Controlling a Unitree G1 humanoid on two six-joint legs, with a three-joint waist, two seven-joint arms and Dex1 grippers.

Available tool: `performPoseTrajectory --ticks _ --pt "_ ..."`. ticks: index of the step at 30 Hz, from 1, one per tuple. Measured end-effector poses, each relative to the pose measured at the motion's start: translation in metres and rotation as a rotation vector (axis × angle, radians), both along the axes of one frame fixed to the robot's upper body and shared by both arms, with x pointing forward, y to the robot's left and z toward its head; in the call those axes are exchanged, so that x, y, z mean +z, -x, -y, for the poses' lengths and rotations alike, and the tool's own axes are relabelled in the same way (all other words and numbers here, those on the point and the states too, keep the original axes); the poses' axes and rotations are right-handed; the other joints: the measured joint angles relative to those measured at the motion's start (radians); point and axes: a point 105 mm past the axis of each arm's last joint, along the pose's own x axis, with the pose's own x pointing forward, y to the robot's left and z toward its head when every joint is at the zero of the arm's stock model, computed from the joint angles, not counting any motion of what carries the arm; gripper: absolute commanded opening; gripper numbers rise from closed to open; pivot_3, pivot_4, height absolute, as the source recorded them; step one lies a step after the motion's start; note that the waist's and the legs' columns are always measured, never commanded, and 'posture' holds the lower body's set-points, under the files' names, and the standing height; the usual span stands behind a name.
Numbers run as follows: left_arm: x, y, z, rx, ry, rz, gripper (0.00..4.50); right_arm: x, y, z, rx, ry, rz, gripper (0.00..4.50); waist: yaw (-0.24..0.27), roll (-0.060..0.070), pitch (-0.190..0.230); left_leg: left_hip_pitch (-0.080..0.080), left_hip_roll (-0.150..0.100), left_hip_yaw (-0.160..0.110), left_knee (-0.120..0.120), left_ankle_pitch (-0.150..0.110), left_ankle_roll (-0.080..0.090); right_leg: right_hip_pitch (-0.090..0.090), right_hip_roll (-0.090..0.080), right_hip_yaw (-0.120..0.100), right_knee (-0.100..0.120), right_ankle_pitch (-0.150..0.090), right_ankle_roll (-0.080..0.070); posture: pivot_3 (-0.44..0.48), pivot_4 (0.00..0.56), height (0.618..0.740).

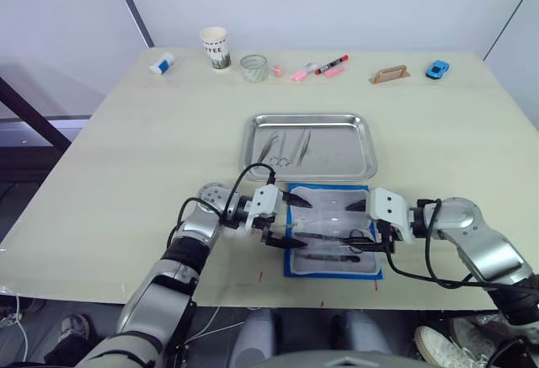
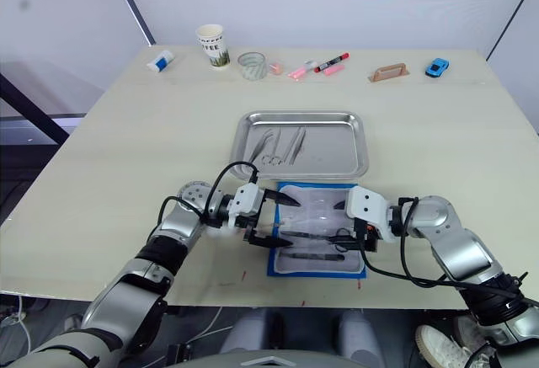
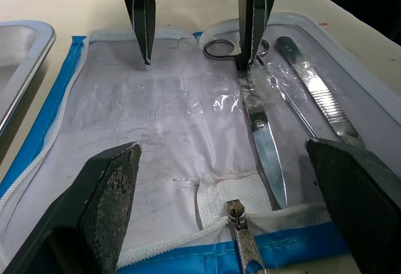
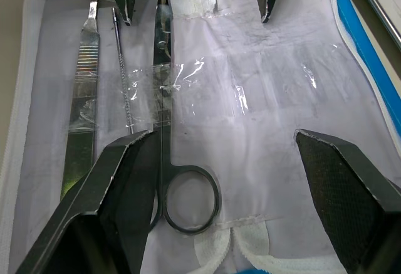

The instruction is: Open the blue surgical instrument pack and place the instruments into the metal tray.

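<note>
The blue surgical instrument pack point(image 1: 330, 230) lies unzipped and flat on the pale wooden table point(image 1: 126, 174), just in front of the metal tray point(image 1: 308, 145), near the table's front edge; its blue fabric border frames a pale grey-white lining, crinkled and glossy where clear plastic film runs across it, with a white zipper tape around the rim and a small metal zip pull point(image 3: 241, 236) at one end. Inside it, silvery instruments remain: ring-handled scissors point(image 4: 168, 155) with slim shiny blades, a thin rod-like probe point(image 4: 123, 79) beside them, and a flat handle with a ridged grip point(image 4: 84, 79) nearest the edge; all lie parallel under the film strip.

The left gripper point(image 1: 285, 220) hovers over the pack's left end, its two black fingers spread wide with nothing between them; the right gripper point(image 1: 360, 226) faces it from the pack's right end, fingers likewise held wide apart and empty, one finger low by the scissors' rings.

The tray is shallow polished steel with rounded corners and a raised rim; a few slim instruments point(image 1: 286, 147) already rest in its left half, tweezers and a small ringed tool.

Along the far edge of the table stand a paper cup point(image 1: 216, 48), a glass jar point(image 1: 253, 68), pink and red markers point(image 1: 320, 68), a wooden block point(image 1: 390, 74) and a small blue toy car point(image 1: 437, 69).
</note>
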Motion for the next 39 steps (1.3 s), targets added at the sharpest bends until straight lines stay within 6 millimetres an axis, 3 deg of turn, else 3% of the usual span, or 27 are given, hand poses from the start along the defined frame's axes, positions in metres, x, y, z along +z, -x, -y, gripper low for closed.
performPoseTrajectory --ticks 16,18,21,22,23,24,27,39 --pt "0.0 0.0 0.0 0.001 0.001 0.0 4.5 -0.003 0.009 -0.002 -0.03 0.046 -0.014 3.8 0.0 0.0 0.0 0.0 0.0 0.0 -0.001 0.0 0.0 0.0 0.0 0.0 -0.001 0.0 0.0 0.0 0.15 0.74" --pt "0.0 0.0 0.0 0.001 0.001 0.0 4.5 -0.003 0.01 -0.002 -0.053 0.053 -0.025 3.28 0.0 0.0 0.0 0.0 0.0 0.0 -0.001 0.0 0.0 0.0 0.0 0.0 -0.001 0.0 0.0 0.0 0.15 0.74" --pt "0.0 0.0 0.0 0.004 0.001 0.0 4.5 -0.005 0.015 -0.003 -0.057 0.067 -0.05 2.16 0.0 0.0 0.0 0.0 0.0 0.0 -0.001 0.0 0.0 0.0 -0.001 0.0 -0.001 0.0 0.0 0.0 0.15 0.74" --pt "0.0 0.0 0.0 0.005 0.001 0.0 4.5 -0.005 0.017 -0.004 -0.053 0.073 -0.055 1.53 0.0 0.0 0.0 0.0 0.0 0.0 -0.001 0.0 0.0 0.0 -0.001 0.0 -0.001 0.0 0.0 0.0 0.15 0.74" --pt "0.0 0.0 0.0 0.005 0.001 0.0 4.5 -0.006 0.017 -0.004 -0.053 0.075 -0.056 1.53 0.0 0.0 0.0 0.0 0.0 0.0 -0.001 0.0 0.0 0.0 -0.001 0.0 -0.001 0.0 0.0 0.0 0.15 0.74" --pt "-0.001 0.0 0.0 0.007 0.002 0.0 4.5 -0.006 0.022 -0.007 -0.053 0.091 -0.072 0.91 0.0 -0.001 -0.001 0.0 0.001 0.0 -0.001 0.0 0.0 -0.001 -0.002 0.0 -0.001 0.0 0.0 0.0 0.15 0.74" --pt "-0.001 0.0 0.0 0.007 0.002 -0.001 4.5 -0.006 0.023 -0.008 -0.06 0.094 -0.068 0.08 0.0 -0.001 -0.001 0.0 0.0 0.0 -0.001 0.0 0.0 -0.001 -0.002 0.0 -0.001 0.0 0.0 0.0 0.15 0.74" --pt "0.0 -0.001 0.001 0.007 0.004 0.0 4.5 -0.004 0.022 -0.007 -0.073 0.114 -0.059 0.08 0.0 -0.001 -0.001 0.0 0.0 0.0 -0.001 0.0 0.0 -0.001 -0.003 -0.001 -0.001 0.0 0.0 0.0 0.15 0.74"
